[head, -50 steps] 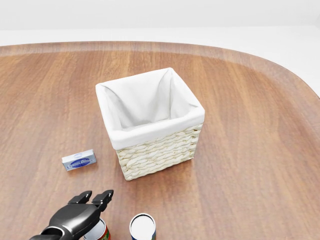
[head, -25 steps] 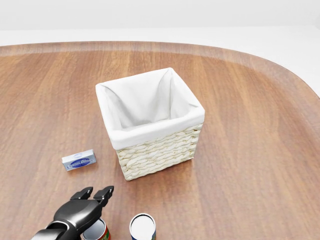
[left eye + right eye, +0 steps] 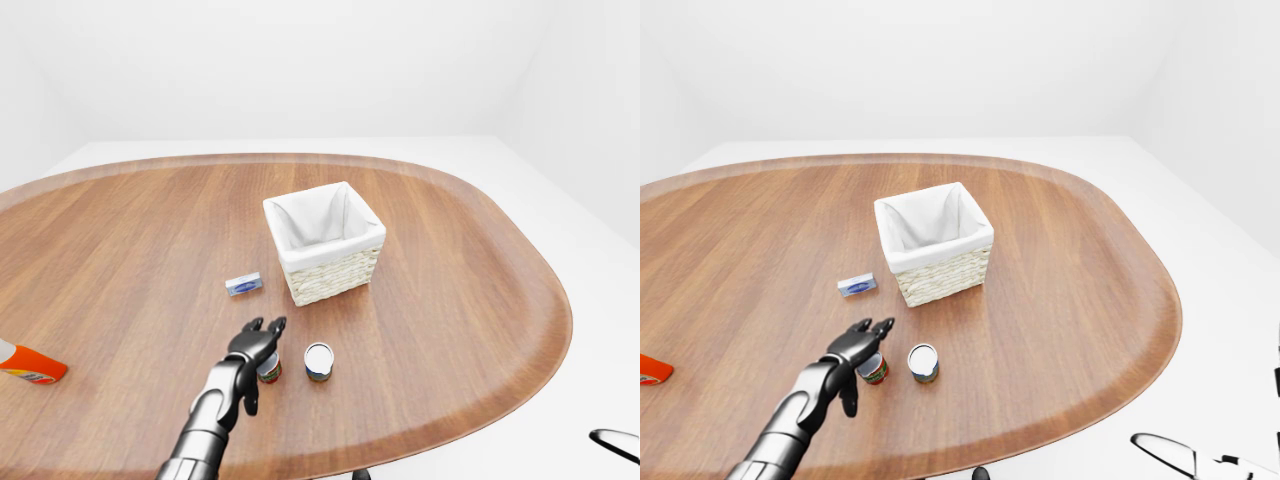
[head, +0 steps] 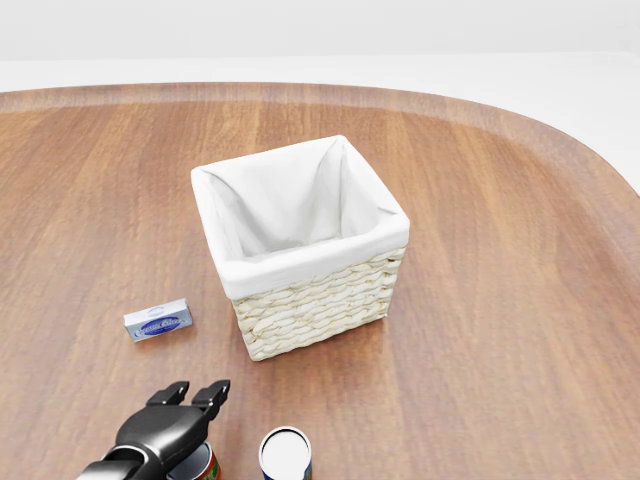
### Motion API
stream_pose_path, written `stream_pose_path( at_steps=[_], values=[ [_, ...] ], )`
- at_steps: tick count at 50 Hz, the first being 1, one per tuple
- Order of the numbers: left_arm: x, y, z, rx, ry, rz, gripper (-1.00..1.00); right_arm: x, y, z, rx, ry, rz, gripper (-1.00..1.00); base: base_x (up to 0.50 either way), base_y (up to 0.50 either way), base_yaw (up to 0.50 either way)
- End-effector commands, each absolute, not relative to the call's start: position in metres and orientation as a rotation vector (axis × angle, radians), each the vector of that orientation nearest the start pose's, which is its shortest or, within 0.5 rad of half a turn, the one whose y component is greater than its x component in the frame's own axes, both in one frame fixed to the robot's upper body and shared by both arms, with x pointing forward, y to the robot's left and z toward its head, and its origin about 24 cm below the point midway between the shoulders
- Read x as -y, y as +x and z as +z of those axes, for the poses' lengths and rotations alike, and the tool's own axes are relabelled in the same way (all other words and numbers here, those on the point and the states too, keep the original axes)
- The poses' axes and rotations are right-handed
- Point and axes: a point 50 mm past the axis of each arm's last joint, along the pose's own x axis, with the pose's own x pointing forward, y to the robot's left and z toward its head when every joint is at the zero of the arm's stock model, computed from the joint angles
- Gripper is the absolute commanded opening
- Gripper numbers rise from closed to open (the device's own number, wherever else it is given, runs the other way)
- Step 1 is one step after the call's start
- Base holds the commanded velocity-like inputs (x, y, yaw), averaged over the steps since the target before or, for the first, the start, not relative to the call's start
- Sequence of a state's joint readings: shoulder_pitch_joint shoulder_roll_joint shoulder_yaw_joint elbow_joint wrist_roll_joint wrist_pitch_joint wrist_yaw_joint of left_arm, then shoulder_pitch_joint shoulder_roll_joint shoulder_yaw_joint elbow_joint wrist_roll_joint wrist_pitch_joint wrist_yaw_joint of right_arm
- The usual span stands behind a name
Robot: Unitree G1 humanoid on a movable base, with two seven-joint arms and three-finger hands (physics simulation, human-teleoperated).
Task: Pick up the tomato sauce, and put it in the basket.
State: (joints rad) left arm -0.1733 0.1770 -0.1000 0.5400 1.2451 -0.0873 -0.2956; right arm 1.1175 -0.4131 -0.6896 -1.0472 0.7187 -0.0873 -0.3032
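The tomato sauce can [image 3: 270,370], red and green, stands on the wooden table, below and left of the basket in the left-eye view. It also shows at the bottom of the head view [image 4: 203,468], mostly hidden by my hand. My left hand [image 3: 260,332] hovers over the can with its fingers [image 4: 212,392] spread open, not closed round it. The white-lined wicker basket [image 4: 320,305] stands empty in the middle of the table. My right hand is partly in view at the bottom right of the eye views.
A second can [image 4: 286,452] with a white lid and a blue label stands just right of the tomato sauce. A small blue box [image 4: 158,320] lies left of the basket. An orange bottle [image 3: 30,364] lies at the far left.
My left hand has shifted slightly right and toward the bottom of the head view, staying over the tomato sauce can. Nothing else has moved.
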Motion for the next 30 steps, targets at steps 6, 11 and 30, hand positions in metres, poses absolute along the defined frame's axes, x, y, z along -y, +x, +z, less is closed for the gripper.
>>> stream_pose_path(
  at_steps=[6,11,30],
  values=[
    [-0.1637,0.2592,-0.0578,-0.455,1.41,-0.626,1.0,0.2652,0.057,0.1977,0.202,-0.214,-0.484,1.0,0.0,0.0,0.0],
    [-0.164,0.2586,-0.062,-0.47,1.407,-0.635,1.0,0.265,0.0567,0.1972,0.201,-0.211,-0.484,1.0,0.0,0.0,0.0],
    [-0.1628,0.2619,-0.0616,-0.459,1.401,-0.623,-1.0,0.2632,0.0583,0.1964,0.23,-0.197,-0.471,1.0,0.0,0.0,0.0]
  ],
)
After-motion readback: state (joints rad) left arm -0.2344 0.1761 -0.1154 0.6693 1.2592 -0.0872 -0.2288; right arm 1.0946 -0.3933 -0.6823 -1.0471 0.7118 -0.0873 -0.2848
